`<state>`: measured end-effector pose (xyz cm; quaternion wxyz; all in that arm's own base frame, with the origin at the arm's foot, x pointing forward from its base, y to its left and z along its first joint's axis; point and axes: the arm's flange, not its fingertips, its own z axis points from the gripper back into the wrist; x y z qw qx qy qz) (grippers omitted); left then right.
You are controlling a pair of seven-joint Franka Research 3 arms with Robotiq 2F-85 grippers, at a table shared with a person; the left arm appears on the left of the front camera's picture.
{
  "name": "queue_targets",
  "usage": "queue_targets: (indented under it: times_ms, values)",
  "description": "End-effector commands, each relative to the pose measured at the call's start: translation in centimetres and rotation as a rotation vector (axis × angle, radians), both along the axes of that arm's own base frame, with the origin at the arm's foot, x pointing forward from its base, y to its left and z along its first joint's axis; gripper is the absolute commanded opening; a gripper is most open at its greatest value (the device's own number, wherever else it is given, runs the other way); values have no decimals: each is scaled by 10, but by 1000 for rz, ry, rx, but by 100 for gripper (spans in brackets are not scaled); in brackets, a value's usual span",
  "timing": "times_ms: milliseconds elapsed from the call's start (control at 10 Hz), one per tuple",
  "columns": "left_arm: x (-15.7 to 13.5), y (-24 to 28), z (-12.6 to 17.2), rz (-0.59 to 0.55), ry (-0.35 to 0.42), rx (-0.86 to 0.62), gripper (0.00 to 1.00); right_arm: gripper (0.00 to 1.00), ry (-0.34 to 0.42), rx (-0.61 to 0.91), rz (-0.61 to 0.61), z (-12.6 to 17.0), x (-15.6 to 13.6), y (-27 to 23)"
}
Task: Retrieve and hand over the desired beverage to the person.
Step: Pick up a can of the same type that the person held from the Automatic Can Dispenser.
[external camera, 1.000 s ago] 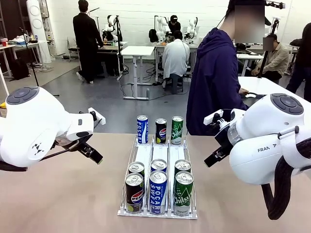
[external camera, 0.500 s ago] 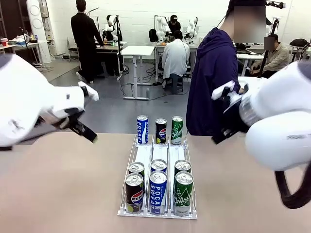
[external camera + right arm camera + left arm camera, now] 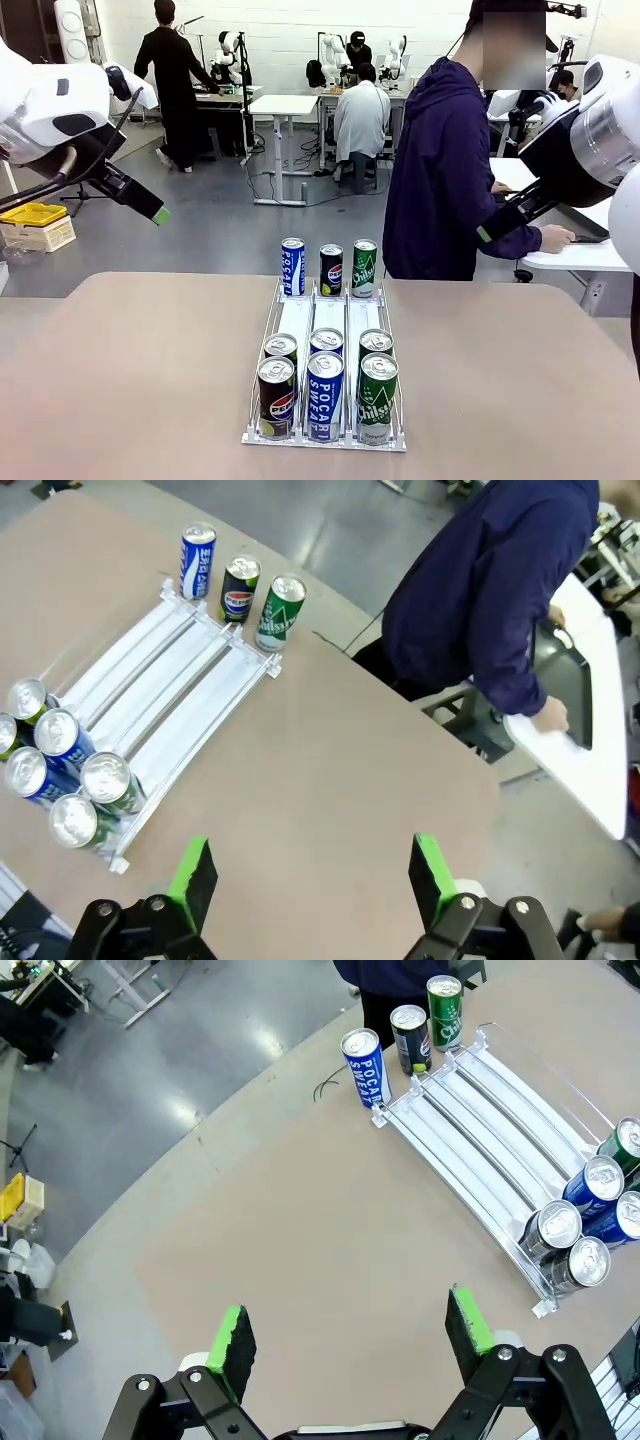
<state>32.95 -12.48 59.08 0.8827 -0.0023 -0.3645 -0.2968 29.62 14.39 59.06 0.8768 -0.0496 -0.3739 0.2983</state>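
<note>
Both arms have swung up and outward since a second ago, when they hung low over the worktop point(image 3: 130, 370) on either side of the rack point(image 3: 297, 322). Now the left arm point(image 3: 60, 105) sits high at the left edge and the right arm point(image 3: 600, 130) high at the right edge. Each arm's jaws are released, green pads point(image 3: 232, 1340) spread wide, holding nothing.

Drinks sit in and beside a clear three-lane rack at the middle of the worktop. The near cans point(image 3: 325, 385), six of them in black, blue and green, crowd its end closest to the robot, touching one another. The far cans point(image 3: 331, 268), one of each colour, stand just beyond its other end, near the person point(image 3: 440, 170). Every can is upright, long axis vertical, pull-tab top facing up; the rack's lanes run from robot to person.

The person stands side-on, a hand point(image 3: 553, 238) resting on a white table point(image 3: 570, 262) to the right, giving no visible sign of a choice. As a judgement, the main risk is fetching the wrong drink, and wide jaws lowered among packed cans could topple a neighbour.
</note>
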Motion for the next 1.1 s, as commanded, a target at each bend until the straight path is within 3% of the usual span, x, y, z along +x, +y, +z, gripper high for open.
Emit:
queue_targets:
  times_ms: [0,100,200,400,700,800,1000]
  values:
    - [7,-2,-14,-2,21,4,100,100,8,11,0,-12,8,-2]
    - [7,-2,-14,-2,21,4,100,100,0,0,0,0,0,0]
    - [2,-1,-4,0,10,3,100,100,84,134,119,-5,-1,-22]
    - [5,64,18,-134,139,-178,100,100,228,349,211,13,0,-92]
    - [19,163,30,-113,201,-404,100,100,185,625,82,25,-1,-209]
    - [16,195,30,-124,234,-484,100,100,177,673,50,24,-6,-233]
    - [9,251,17,-65,224,-646,100,100,173,683,6,18,-16,-266]
